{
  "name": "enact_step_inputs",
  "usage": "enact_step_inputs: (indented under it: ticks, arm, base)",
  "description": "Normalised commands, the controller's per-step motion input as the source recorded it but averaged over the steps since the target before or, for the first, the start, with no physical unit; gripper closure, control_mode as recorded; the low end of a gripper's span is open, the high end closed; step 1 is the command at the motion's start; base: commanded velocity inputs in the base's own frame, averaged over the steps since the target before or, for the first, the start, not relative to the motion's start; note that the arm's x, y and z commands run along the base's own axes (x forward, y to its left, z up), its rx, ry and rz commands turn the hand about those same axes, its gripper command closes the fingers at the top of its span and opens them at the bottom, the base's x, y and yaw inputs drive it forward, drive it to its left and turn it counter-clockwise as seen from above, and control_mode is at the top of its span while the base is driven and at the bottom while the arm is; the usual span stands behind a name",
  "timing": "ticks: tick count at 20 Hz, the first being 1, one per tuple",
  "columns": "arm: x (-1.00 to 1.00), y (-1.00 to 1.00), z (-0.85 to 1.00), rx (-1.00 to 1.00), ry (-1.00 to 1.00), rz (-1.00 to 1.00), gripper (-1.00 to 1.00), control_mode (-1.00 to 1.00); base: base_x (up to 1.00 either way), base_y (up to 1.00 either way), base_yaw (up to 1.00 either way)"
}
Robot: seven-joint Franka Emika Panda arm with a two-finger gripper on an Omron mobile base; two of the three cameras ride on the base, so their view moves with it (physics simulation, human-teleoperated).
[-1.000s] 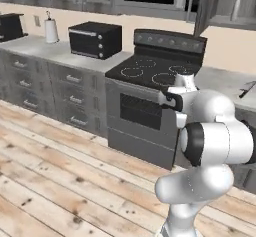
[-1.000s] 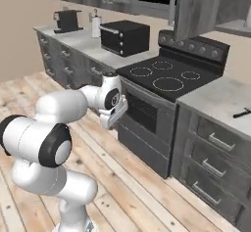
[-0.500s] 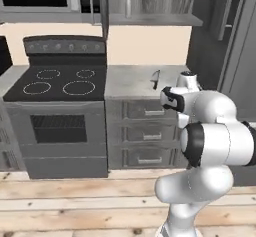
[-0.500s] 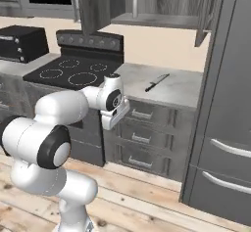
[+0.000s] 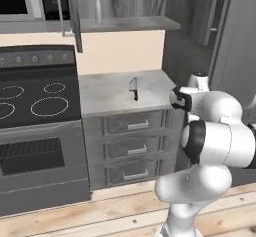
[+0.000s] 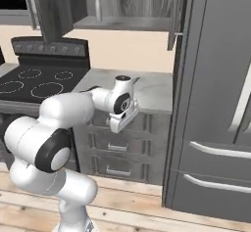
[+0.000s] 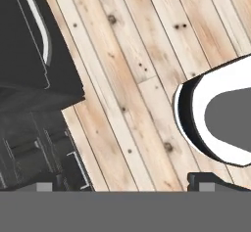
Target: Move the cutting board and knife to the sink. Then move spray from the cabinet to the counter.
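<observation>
Nearest, fingers (image 7: 122, 187) spread wide and holding nothing, pointed down over the plank floor (image 7: 147, 55) in front of the drawers (image 5: 131, 146). Farther back, knife (image 5: 133, 88) flat on the grey worktop (image 5: 107, 93) beside the stove (image 5: 35, 101) (handle toward the front edge). Highest and farthest, spray (image 5: 97, 3) upright on the shelf of the open cabinet (image 5: 145, 23).

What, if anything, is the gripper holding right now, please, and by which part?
Nothing is held: the gripper is open over bare floor, and the knife lies on the counter.
</observation>
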Motion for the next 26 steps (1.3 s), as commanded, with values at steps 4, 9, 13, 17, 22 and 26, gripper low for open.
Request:
enact_step_inputs:
  ticks: [4, 9, 13, 17, 22, 26]
  arm:
    - [0.00, 0.00, 0.00, 0.00, 0.00, 0.00, -1.00, 1.00]
    - [0.00, 0.00, 0.00, 0.00, 0.00, 0.00, -1.00, 1.00]
    - [0.00, 0.00, 0.00, 0.00, 0.00, 0.00, -1.00, 1.00]
    - [0.00, 0.00, 0.00, 0.00, 0.00, 0.00, -1.00, 1.00]
    - [0.00, 0.00, 0.00, 0.00, 0.00, 0.00, -1.00, 1.00]
    - [0.00, 0.00, 0.00, 0.00, 0.00, 0.00, -1.00, 1.00]
  base:
    - [0.62, 0.26, -0.05]
    - [0.75, 0.42, 0.00]
    - [0.68, 0.66, 0.00]
    - [0.64, 0.28, 0.00]
    - [0.42, -0.38, 0.07]
    - [0.24, -0.70, 0.03]
